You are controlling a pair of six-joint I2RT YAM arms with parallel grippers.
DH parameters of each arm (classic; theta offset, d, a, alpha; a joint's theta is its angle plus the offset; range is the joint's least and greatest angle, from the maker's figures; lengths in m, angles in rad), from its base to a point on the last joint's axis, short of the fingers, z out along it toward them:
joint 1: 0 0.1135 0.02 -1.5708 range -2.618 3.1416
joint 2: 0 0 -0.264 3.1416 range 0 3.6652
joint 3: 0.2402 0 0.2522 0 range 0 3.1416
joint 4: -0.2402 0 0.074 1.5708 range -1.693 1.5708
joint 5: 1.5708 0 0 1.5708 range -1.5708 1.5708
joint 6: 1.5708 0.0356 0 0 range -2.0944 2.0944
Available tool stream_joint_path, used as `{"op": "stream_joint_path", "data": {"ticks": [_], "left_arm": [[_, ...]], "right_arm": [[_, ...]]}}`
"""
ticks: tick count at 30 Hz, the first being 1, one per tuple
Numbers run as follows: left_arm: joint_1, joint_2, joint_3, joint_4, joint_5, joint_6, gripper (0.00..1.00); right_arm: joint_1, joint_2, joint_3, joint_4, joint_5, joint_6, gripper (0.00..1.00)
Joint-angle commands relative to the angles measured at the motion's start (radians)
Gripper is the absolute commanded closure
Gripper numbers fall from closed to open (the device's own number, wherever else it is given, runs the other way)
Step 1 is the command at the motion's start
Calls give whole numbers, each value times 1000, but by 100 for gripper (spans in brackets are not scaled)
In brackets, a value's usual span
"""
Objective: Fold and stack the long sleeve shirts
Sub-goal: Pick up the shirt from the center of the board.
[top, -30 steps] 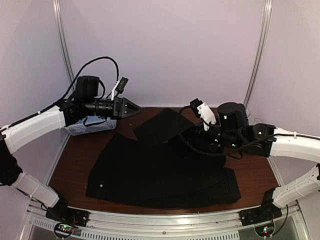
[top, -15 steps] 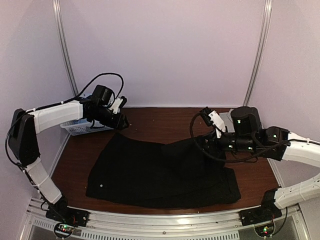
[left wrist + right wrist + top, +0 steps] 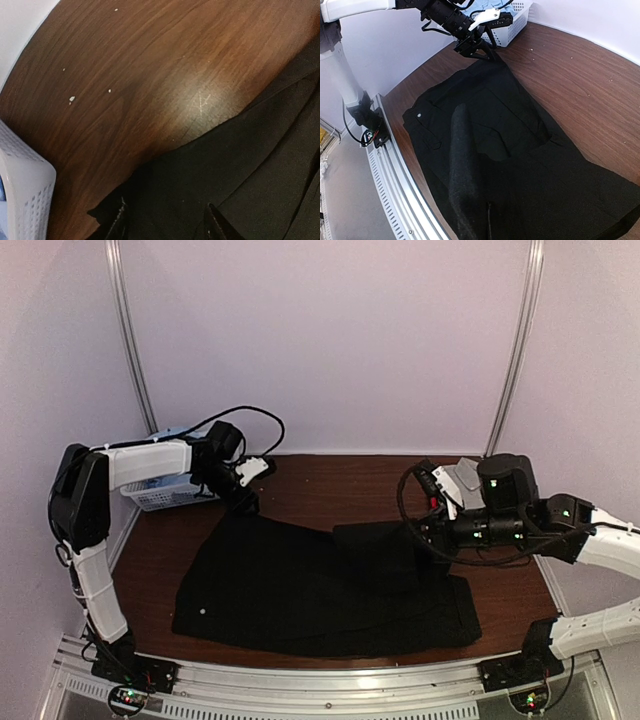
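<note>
A plain black shirt (image 3: 300, 585) lies spread flat on the brown table, with a flap held up over its right middle part. It also shows in the left wrist view (image 3: 250, 150) and the right wrist view (image 3: 520, 115). My left gripper (image 3: 245, 502) is low over the shirt's far-left corner. Its fingers stand apart with black cloth under them (image 3: 167, 215). My right gripper (image 3: 428, 530) holds the flap up over the shirt's right part. Its fingers are closed on the black cloth. Grey cloth with a bit of red shows behind my right gripper.
A white mesh basket (image 3: 160, 495) stands at the far left of the table, just behind my left gripper, with light blue cloth (image 3: 481, 6) in it. A metal rail (image 3: 320, 680) runs along the near edge. Bare table wood (image 3: 330, 475) lies behind the shirt.
The raised black flap has come lower but is still held up by my right gripper. My left gripper moved down and left to the shirt's far-left corner. My right arm drew back to the right.
</note>
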Motion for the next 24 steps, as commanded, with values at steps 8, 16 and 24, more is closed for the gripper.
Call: {"op": "stream_joint_path", "data": {"ticks": [8, 16, 24], "left_arm": [[67, 156, 152, -128, 110, 330, 48], [95, 213, 194, -138, 156, 348, 48], [117, 256, 248, -204, 273, 396, 47]], "right_arm": [[-16, -30, 7, -69, -106, 19, 100], [-24, -42, 20, -130, -144, 18, 100], [-34, -53, 26, -150, -193, 11, 100]]}}
